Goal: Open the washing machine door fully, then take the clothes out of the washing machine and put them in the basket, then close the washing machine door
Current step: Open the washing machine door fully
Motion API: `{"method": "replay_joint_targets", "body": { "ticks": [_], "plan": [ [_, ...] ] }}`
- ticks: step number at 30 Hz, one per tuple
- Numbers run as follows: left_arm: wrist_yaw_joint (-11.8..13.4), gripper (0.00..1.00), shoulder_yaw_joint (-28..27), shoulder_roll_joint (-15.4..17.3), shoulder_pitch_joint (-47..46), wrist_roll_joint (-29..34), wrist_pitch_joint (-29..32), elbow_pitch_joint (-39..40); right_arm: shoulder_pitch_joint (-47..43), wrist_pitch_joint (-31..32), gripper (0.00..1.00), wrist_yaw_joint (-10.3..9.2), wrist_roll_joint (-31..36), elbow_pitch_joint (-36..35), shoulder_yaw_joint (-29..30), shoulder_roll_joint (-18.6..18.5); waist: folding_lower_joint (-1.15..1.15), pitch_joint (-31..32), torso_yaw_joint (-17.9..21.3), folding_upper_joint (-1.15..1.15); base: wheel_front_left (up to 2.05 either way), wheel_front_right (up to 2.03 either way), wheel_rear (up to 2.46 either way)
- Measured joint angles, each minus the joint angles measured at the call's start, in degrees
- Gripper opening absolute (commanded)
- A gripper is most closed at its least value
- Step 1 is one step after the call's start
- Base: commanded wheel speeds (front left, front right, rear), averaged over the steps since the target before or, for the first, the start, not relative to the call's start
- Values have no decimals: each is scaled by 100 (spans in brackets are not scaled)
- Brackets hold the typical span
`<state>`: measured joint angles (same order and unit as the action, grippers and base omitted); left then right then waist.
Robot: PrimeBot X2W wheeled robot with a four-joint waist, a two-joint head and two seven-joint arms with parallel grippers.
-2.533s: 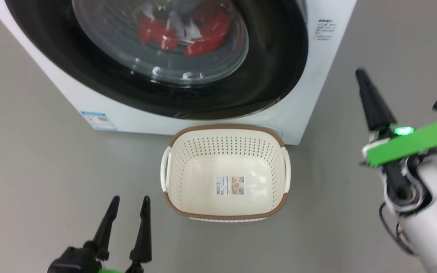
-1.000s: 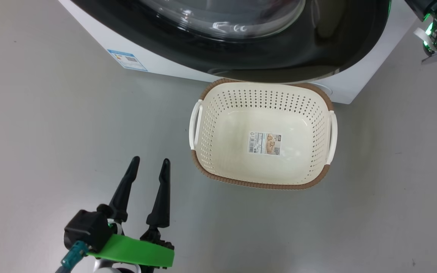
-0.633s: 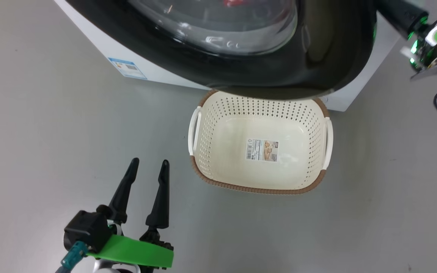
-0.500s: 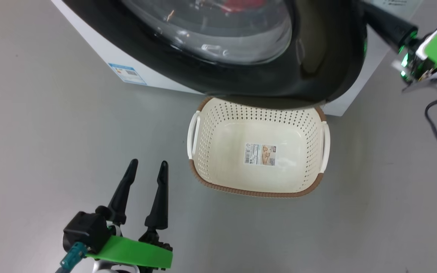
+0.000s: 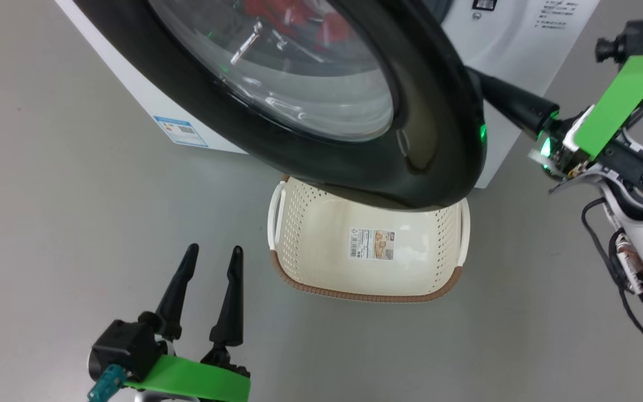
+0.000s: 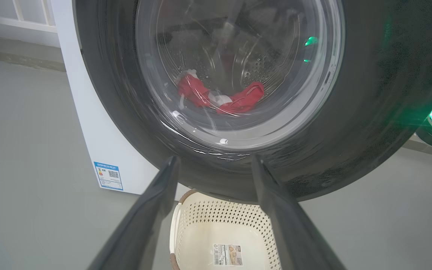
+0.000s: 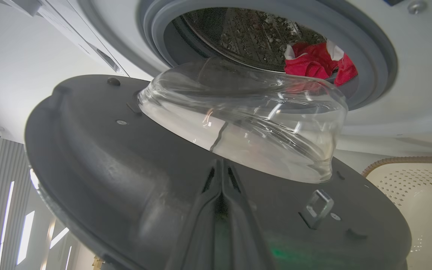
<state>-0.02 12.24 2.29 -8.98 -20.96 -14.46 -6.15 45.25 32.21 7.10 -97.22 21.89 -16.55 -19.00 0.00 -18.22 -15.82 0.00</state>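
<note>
**A:** State of the washing machine door (image 5: 310, 159)?

**B:** Partly open. It stands swung out at an angle from the washing machine (image 5: 517, 33), and its black rim overhangs the far rim of the basket (image 5: 366, 293). In my judgement, full travel is not yet reached.

**A:** What acts on it?

**B:** The right end effector (image 7: 221, 168). Its fingers are pressed together into one blade and pinch nothing. They lie along the door's grey inner face, tips near the base of the glass bowl (image 7: 246, 120), beside the latch hook (image 7: 315, 213). Closed fingers fit behind the free edge and bear on the panel like a lever, which appears to be the reason for this posture.

**A:** Left end effector (image 5: 214, 251)?

**B:** Spread wide and empty, well above the floor (image 5: 76, 223) to the left of the basket, fingers aimed at the door. It is clear of the door and probably ready for the pick.

**A:** Location of the clothes (image 6: 219, 97)?

**B:** At the bottom of the drum (image 7: 246, 33), a red heap with white pieces.

**A:** Basket?

**B:** Empty, on the floor just in front of the machine below the opening, so a garment needs only a short transfer. Caution: the door's lower rim is close above it, and I cannot tell whether they touch.
</note>
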Motion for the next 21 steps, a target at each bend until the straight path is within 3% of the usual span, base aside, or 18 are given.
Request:
{"method": "replay_joint_targets", "body": {
  "ticks": [21],
  "plan": [
    [-52, 100, -85, 3, 308, 125, -1, 4, -895, 543, 0, 0, 162, -734, 82, 350, 0, 281, 72, 0, 0, 0, 0]
  ]
}}
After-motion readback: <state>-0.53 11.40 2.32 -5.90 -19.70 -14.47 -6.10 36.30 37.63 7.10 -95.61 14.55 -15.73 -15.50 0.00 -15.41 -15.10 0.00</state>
